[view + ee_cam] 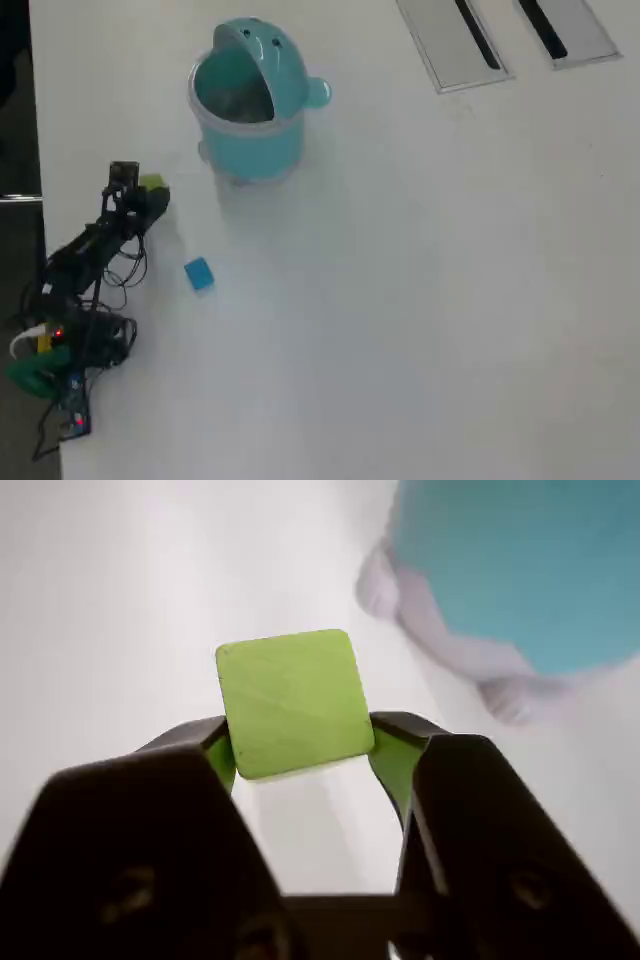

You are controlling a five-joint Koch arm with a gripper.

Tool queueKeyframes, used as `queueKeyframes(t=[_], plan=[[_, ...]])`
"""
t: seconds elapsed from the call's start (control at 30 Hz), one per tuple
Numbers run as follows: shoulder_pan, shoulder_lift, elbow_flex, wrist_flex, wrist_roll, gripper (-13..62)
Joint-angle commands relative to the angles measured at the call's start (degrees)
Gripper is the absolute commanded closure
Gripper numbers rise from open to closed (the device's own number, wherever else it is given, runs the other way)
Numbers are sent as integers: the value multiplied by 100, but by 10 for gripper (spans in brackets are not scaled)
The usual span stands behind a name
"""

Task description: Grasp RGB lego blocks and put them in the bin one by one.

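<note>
**Green block is pinched in the gripper**

In the wrist view the gripper (300, 755) is seen from behind. Its two black jaws are pressed against the sides of the yellow-green block (293, 702), one jaw on the left and one on the right. The inner faces of the jaws are lined with green. The block is held between the tips, and its flat top face is turned to the camera. White table (120, 600) is seen behind the block.

Up and to the right in the wrist view, part of the teal bin (530, 570) is seen, blurred, with a pale base under it.

In the overhead view the gripper (150, 190) is found at the left side of the table (420, 300), with the yellow-green block (153, 183) seen as a small green spot at its tip. The arm (85, 255) is stretched back down and left to its base, where wires are tangled.

The bin (245, 105) is stood up and to the right of the gripper, apart from it, with its lid tipped back.

The blue block (198, 273) is lain on the table below the gripper and a little to the right, touched by nothing.

Two grey slotted panels (460, 45) are set in the table at the top right, far from the rest
</note>
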Motion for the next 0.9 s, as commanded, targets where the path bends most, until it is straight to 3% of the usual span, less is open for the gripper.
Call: queueKeyframes(t=[0.0,0.47,0.6,0.77,0.87], plan=[[-88,281,-598,-149,97,469],[-79,396,-3498,-62,519,488],[-62,-70,-4113,-70,519,488],[114,-1802,-5889,-466,519,488],[448,-2224,-6091,-659,527,487]])
